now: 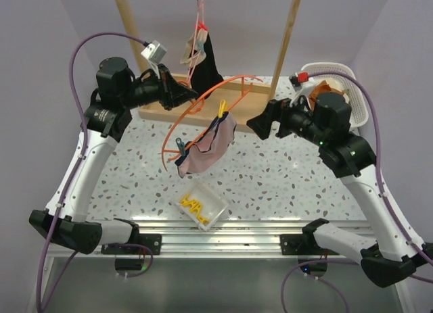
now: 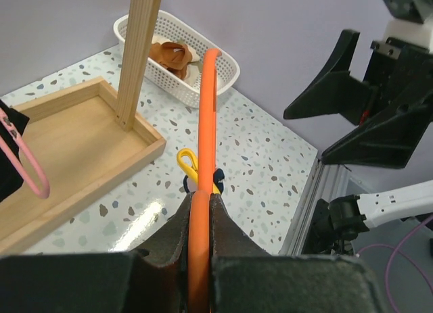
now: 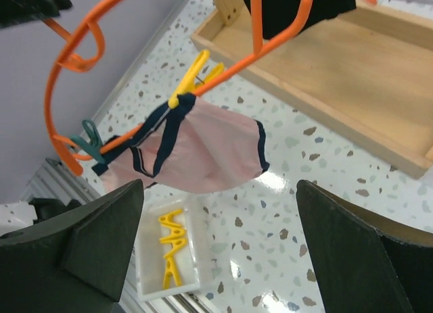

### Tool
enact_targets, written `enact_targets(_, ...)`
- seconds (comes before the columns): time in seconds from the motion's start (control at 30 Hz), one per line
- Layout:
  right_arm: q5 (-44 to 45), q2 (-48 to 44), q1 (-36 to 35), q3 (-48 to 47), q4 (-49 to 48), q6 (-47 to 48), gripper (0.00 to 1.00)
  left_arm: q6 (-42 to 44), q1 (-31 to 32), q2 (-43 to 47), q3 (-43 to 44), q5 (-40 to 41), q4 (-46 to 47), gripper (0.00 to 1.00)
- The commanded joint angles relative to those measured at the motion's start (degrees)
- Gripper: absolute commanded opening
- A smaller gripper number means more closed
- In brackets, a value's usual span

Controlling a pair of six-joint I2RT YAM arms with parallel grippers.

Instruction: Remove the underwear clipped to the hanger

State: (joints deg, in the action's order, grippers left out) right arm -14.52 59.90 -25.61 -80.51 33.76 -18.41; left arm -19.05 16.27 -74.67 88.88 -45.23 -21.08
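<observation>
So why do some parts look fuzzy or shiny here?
Top view: sharp, with bright glare along the metal rail at the near edge. Left wrist view: the left hand, shut on the orange hanger, sits too near the lens and blurs; a white sheen marks the table. Right wrist view: the open right hand looks dark and soft, the pink underwear sharp.

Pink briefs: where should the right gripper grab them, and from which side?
Probably the slack lower hem of the pink briefs, between the yellow clothespin and teal clothespin, approached from below: fabric sags free there, while the top edge is pinned to the orange hanger the left gripper holds.
</observation>
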Motion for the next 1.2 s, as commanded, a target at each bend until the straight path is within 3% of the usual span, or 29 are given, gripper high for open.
enact_targets(0.0,5.54,0.57,-3.30,4.29,-6.77,-0.48,0.98,-4.33,0.60,0.67,2.00,2.86,2.45,0.00)
enact_targets(0.1,9.16,0.57,-4.80,6.59,-9.58,-1.18,0.97,-5.47,0.87,0.58,2.61,1.99,3.15,0.00)
enact_targets(0.4,6.17,6.28,-6.83,5.19,-16.17,-6.19,0.75,-6.35,1.75,0.58,1.73,1.64,2.80,0.00)
enact_targets(0.47,5.65,6.55,-6.56,6.06,-16.79,-6.98,0.64,-6.44,1.75,0.93,2.52,1.38,2.54,0.00)
enact_targets(0.63,3.62,-0.81,-6.21,12.91,-24.26,-12.77,0.50,-4.87,1.48,3.21,3.84,3.57,0.96,0.00)
enact_targets(0.7,5.63,-3.37,-6.04,14.76,-22.35,-14.45,0.48,-4.42,0.52,3.83,3.41,2.70,0.69,0.00)
enact_targets(0.73,7.13,-5.39,-5.95,14.51,-20.33,-15.50,0.58,-4.24,-0.18,3.92,3.23,1.56,0.52,0.00)
enact_targets(0.8,19.57,-7.33,-5.95,11.79,-9.37,-18.05,0.70,-3.81,-2.47,3.83,2.88,-2.99,0.51,0.00)
enact_targets(0.87,35.60,-10.41,-5.95,7.15,3.69,-21.57,0.75,-1.53,-2.74,4.10,2.70,-3.72,-0.71,0.00)
enact_targets(0.97,48.50,-12.70,-5.95,0.83,17.07,-23.42,0.84,-1.26,-2.74,4.80,0.16,-8.53,2.26,0.00)
enact_targets(1.0,54.45,-12.70,-5.86,-0.77,19.22,-23.07,0.87,-1.52,-2.74,4.98,-1.68,-13.52,3.49,0.00)
enact_targets(1.17,56.62,-8.14,-5.86,-13.85,29.32,-19.73,0.98,-1.78,-1.33,7.78,-8.01,-25.85,8.68,0.00)
